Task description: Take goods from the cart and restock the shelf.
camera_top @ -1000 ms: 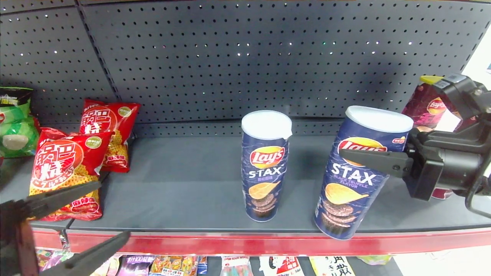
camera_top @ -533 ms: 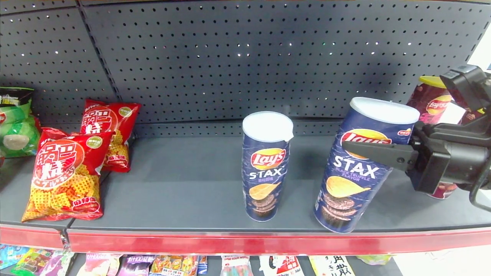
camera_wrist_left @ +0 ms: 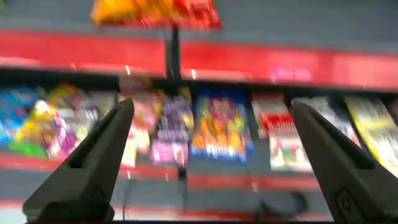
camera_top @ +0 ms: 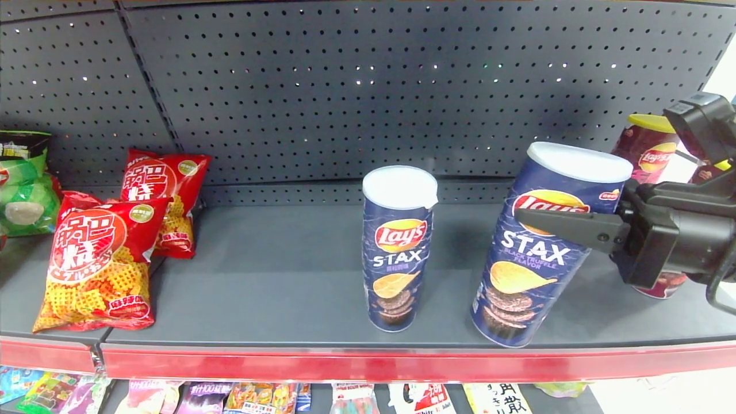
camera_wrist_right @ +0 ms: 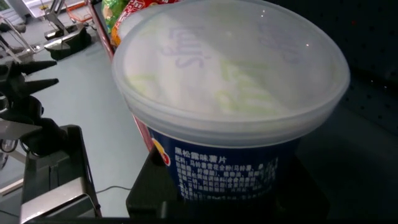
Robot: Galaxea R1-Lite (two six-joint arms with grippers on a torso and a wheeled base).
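My right gripper (camera_top: 543,221) is shut on a tall blue chip can (camera_top: 535,253) with a white lid (camera_wrist_right: 230,62). The can leans with its top to the right, and its base is at the front right of the grey shelf (camera_top: 276,276); I cannot tell if it touches the board. A second blue can (camera_top: 397,247) stands upright a short way to its left. In the left wrist view, my left gripper (camera_wrist_left: 211,168) is open and holds nothing, and it faces the lower shelf of packets (camera_wrist_left: 217,124).
Two red snack bags (camera_top: 98,259) lie at the shelf's left, beside a green bag (camera_top: 23,184). A maroon can with a yellow lid (camera_top: 647,146) stands at the back right, behind my right arm. A red lip (camera_top: 345,362) runs along the shelf front. Bare board lies between the bags and the cans.
My left gripper has dropped out of the head view. The right gripper has lifted the held can slightly.
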